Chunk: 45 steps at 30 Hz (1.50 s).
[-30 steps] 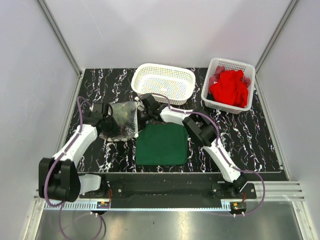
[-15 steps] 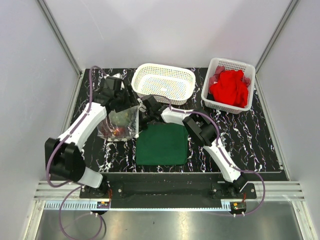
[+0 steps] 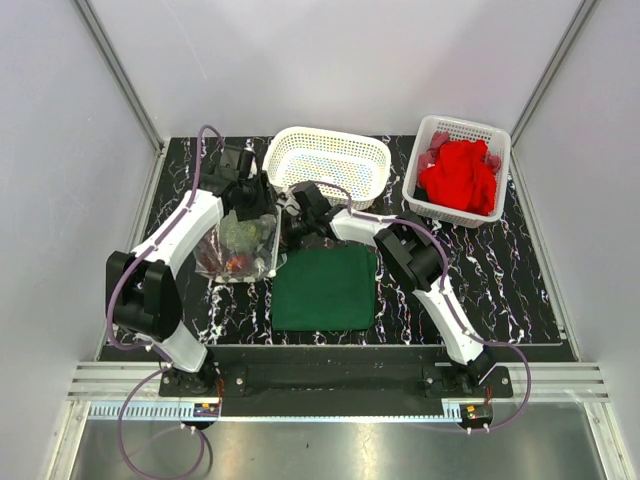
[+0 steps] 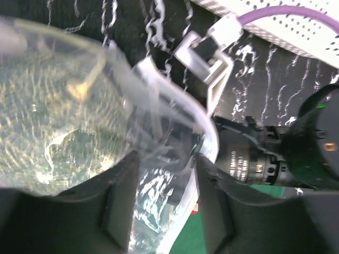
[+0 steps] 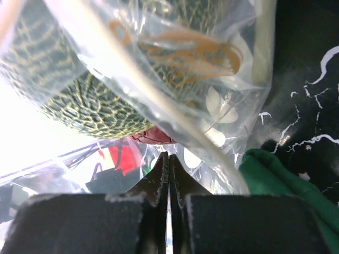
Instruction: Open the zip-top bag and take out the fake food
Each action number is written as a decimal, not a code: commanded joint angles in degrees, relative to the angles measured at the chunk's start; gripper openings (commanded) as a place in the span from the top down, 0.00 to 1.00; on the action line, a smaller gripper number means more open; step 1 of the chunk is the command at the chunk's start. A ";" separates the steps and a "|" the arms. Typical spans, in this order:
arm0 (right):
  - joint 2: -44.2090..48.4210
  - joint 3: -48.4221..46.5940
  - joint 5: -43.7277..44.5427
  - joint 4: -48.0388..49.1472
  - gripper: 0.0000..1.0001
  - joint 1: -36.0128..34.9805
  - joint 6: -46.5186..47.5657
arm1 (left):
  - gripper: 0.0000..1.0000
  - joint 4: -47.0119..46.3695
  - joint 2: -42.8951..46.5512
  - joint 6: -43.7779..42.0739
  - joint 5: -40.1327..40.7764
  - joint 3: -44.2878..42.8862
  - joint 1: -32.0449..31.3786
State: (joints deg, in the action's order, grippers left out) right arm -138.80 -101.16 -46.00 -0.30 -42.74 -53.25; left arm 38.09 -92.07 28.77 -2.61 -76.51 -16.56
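The zip-top bag [image 3: 236, 246] lies left of the green cloth, clear and crinkly. Inside it are a mottled green ball [image 3: 240, 231] and dark red berry pieces [image 3: 231, 262]. My left gripper [image 3: 257, 208] is at the bag's far edge. In the left wrist view it [image 4: 165, 211] is open, with the bag's film [image 4: 153, 180] between its fingers and the green ball [image 4: 53, 137] to the left. My right gripper [image 3: 289, 228] is at the bag's right edge. In the right wrist view it [image 5: 169, 165] is shut on the bag film, under the green ball [image 5: 79, 95] and a red berry [image 5: 153, 137].
A flat dark green cloth [image 3: 324, 288] lies right of the bag. A white lattice basket [image 3: 290, 150] stands just behind both grippers. A second white basket [image 3: 430, 205] with a red cloth [image 3: 458, 176] is at the back right.
My left arm has swung from the bag's left side up to its far edge, near the white basket. The right gripper has shut on the film at the bag's right edge.
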 commanded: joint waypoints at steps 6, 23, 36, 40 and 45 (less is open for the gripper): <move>4.33 2.55 0.65 3.89 1.00 1.52 -3.08 | 0.24 0.94 -0.82 -1.18 1.20 -3.12 -2.51; 6.44 6.16 1.35 7.06 1.00 2.31 -4.75 | 0.93 6.56 -7.69 -6.98 11.84 -11.11 -4.80; 10.66 -4.81 3.62 -14.54 0.91 2.31 11.23 | 1.00 12.10 -0.74 -2.50 0.24 -18.67 -2.52; 9.87 -12.11 5.65 -25.17 0.87 2.31 16.42 | 1.00 11.14 2.07 0.93 0.59 -18.07 -0.59; 8.73 -20.28 11.62 -34.68 0.79 2.75 21.26 | 1.00 9.82 5.49 2.51 -0.54 -14.56 2.83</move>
State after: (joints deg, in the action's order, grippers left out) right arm -133.23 -115.04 -39.79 -24.88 -40.47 -38.17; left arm 50.98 -90.85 28.58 0.10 -92.44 -16.21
